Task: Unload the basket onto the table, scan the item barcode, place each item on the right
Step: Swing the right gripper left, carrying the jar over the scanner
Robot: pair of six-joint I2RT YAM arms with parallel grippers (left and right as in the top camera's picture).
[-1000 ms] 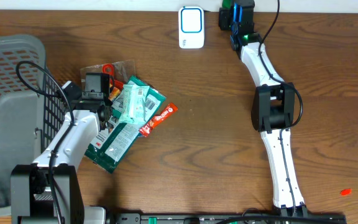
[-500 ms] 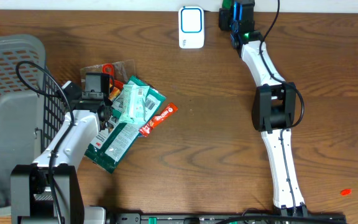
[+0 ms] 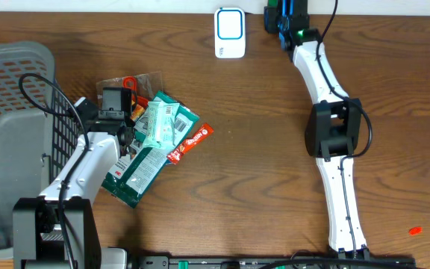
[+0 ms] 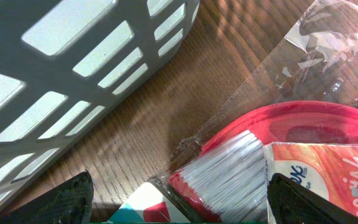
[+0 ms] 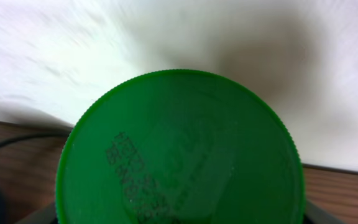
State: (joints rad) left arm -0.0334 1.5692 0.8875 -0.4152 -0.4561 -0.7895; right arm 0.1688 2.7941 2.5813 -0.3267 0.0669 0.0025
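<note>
Green and round with a ribbed rim, the item [image 5: 179, 149] fills the right wrist view. Its embossed lettering is too faint to read and its body is hidden. The right fingers [image 3: 297, 15] hold it at the tabletop's [image 3: 260, 149] far edge, just right of the scanner [image 3: 230, 32]. The left fingers [image 4: 67, 199] stand wide over the packets [image 3: 151, 142] at left.

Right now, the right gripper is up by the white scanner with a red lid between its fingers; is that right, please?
Not quite: the lid is green, not red, as the right wrist view shows. The rest stands: the right gripper is by the white scanner, with that lid between its fingers.
</note>
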